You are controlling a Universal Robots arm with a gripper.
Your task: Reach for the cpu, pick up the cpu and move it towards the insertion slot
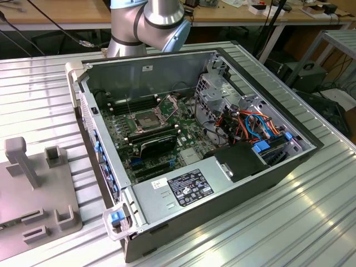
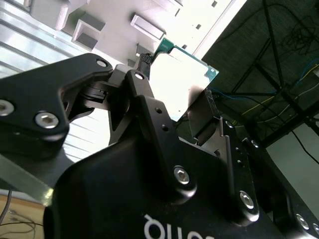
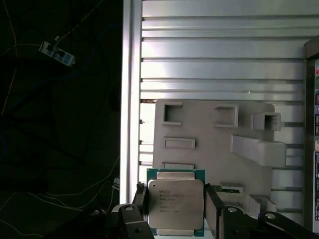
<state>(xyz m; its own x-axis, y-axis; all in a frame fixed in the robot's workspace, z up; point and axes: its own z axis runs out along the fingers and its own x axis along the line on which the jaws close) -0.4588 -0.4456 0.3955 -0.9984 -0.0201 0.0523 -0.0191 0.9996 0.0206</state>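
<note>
Gripping the cpu (image 3: 174, 204) by two opposite edges, the gripper (image 3: 175, 195) has its jaws narrowed onto the chip. It lies flat between them, metal face up, probably so that it stays level. Beneath the jaws lies the grey fixture tray (image 3: 199, 124). The chip looks lifted clear of it, though I cannot be sure. The insertion slot (image 1: 146, 118) waits open inside the computer case (image 1: 144, 72), away from the jaws.

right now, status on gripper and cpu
Gripper shut on cpu. Cpu at grey fixture, not at slot. Nothing seen blocking slot.
</note>
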